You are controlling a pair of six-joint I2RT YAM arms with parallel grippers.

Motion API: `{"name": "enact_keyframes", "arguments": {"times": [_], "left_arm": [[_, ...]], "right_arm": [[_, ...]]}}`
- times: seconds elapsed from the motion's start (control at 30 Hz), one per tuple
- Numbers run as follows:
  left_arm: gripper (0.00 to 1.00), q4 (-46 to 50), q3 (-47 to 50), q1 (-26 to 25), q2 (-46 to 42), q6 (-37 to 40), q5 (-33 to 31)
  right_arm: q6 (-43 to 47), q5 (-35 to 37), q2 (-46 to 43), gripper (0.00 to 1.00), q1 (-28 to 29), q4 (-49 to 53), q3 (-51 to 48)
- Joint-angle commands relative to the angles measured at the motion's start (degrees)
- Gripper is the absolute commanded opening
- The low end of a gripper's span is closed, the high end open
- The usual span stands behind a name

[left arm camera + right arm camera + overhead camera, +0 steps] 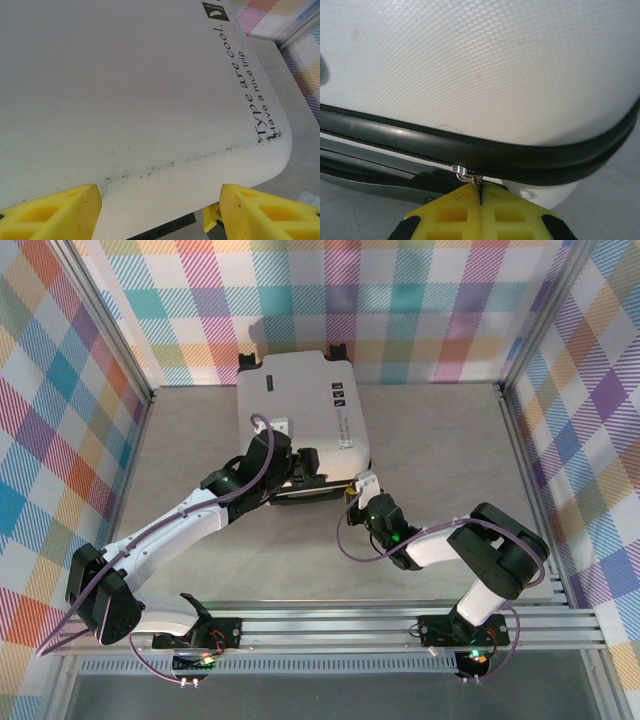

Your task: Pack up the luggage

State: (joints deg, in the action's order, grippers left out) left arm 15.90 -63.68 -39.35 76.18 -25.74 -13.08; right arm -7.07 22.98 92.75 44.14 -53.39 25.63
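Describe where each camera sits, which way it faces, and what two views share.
Top external: above and behind the robot, looking down on the luggage, with the left gripper and right gripper at its near edge.
Left wrist: on the left arm, facing along the luggage's lid toward its printed text; open yellow fingers at the bottom.
Right wrist: low, facing the zipper seam; gripper shut on the zipper pull.
Shared: both wrist views see the luggage close up.

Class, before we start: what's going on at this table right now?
Two robot arms are working on a white suitcase lying lid-up on the table. The right arm has its jaws shut on the zipper pull at the near seam. The left arm holds its jaws open at the lid's near edge; whether they touch it is unclear.
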Motion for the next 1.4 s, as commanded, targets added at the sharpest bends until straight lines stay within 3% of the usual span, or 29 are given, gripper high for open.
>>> {"name": "enact_keyframes", "arguments": {"times": [0.0, 0.2, 0.4, 0.6, 0.8, 1.17, 1.37], "left_arm": [[0.65, 4.1, 2.2, 2.7, -1.4, -0.4, -3.9], [0.66, 4.0, 2.6, 4.2, -1.7, -0.4, -2.9], [0.65, 4.4, 0.6, 4.2, -1.4, 1.1, -1.1], [0.65, 5.2, -3.2, 3.4, -3.3, 4.2, 2.2], [0.65, 5.2, -9.3, -2.4, -2.2, 8.1, 4.6], [0.66, 2.6, -27.4, -13.6, 16.3, 12.0, 11.7], [0.66, 0.6, -32.9, -14.4, 25.8, 7.3, 12.9]], "right_arm": [[-1.8, 4.9, -1.6, 0.00, -3.4, 4.7, 0.1], [-3.0, 3.5, -3.5, 0.00, -7.0, 9.3, 0.7], [-2.0, 0.2, -5.4, 0.00, -7.0, 7.7, -1.0], [0.5, 1.8, -7.5, 0.00, -2.9, 7.8, -2.6], [0.6, 4.7, -9.2, 0.00, 4.5, 8.1, -3.8], [-1.5, 10.5, -12.2, 0.00, 16.7, 8.9, -5.4], [-2.9, 10.9, -12.9, 0.00, 17.6, 7.1, -7.2]]}}
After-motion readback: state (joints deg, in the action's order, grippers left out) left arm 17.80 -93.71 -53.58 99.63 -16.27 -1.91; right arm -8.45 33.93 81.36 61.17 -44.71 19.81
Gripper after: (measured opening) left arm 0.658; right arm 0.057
